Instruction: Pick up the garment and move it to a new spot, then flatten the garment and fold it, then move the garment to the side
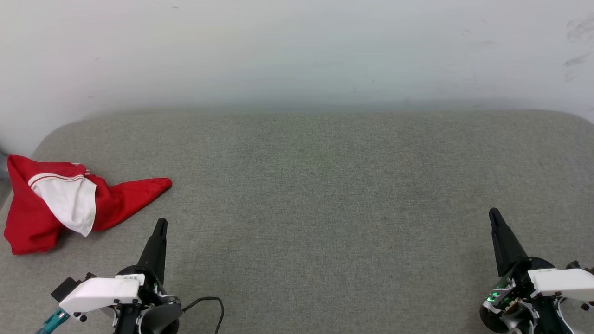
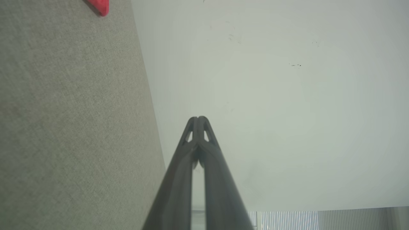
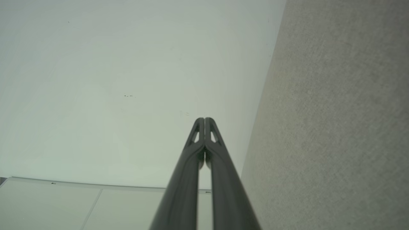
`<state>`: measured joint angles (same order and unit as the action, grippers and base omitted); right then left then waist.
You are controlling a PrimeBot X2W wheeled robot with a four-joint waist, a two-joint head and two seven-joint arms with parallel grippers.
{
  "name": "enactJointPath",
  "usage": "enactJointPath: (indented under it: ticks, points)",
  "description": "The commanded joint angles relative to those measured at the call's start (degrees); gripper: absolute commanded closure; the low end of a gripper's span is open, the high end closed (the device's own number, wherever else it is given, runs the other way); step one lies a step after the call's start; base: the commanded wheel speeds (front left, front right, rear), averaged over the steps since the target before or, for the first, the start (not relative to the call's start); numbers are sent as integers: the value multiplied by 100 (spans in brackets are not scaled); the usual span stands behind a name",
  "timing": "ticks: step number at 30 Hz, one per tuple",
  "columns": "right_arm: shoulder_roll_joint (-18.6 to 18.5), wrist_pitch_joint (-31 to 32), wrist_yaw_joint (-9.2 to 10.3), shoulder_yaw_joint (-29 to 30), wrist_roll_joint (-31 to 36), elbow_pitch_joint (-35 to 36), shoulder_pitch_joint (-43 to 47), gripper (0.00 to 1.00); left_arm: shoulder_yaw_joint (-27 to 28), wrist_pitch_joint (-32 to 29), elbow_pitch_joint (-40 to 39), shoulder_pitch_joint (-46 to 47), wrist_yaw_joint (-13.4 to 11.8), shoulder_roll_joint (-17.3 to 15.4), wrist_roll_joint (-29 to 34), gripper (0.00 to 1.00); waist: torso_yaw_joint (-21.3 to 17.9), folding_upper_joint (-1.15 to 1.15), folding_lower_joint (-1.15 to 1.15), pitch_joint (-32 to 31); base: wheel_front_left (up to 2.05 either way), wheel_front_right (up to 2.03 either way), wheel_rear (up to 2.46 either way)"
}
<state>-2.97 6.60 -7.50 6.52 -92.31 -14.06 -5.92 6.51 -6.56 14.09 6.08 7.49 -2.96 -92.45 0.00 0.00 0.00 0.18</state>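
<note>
While the left tool [image 1: 160, 223] and right tool [image 1: 493, 213] rest shut and empty, the garment [image 1: 28, 227] at frame left looks light and limp, best pinched at its outstretched corner.

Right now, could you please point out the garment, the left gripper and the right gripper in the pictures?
garment [image 1: 69, 199]: head view, on its white sleeve.
left gripper [image 1: 161, 223]: head view, at the tip of its shut jaws.
right gripper [image 1: 493, 213]: head view, at the tip of its shut jaws.
</note>
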Motion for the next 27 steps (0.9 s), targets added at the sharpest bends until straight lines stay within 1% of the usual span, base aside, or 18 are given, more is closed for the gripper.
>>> enactJointPath:
  ticks: [1,18,19,23,27]
  points:
    - [19,5,2,-1,-21,-4,-63,100,16,-11,-1,32,9,14,9,100,0,0,0,0,0,0,0]
    - [19,5,2,-1,-22,-4,-63,100,15,-11,-1,32,9,14,9,100,0,0,0,0,0,0,0]
    - [0,0,0,0,0,0,0,0,0,0,0,0,0,0,0,0,0,0,0,0,0,0,0]
    - [3,-13,0,-14,10,-152,153,0,-37,25,155,-142,0,11,10,0,0,0,0,1,0,0,0]
    - [4,-133,0,-92,102,-105,184,0,-82,146,96,-176,0,11,99,0,-1,0,0,3,0,0,0]
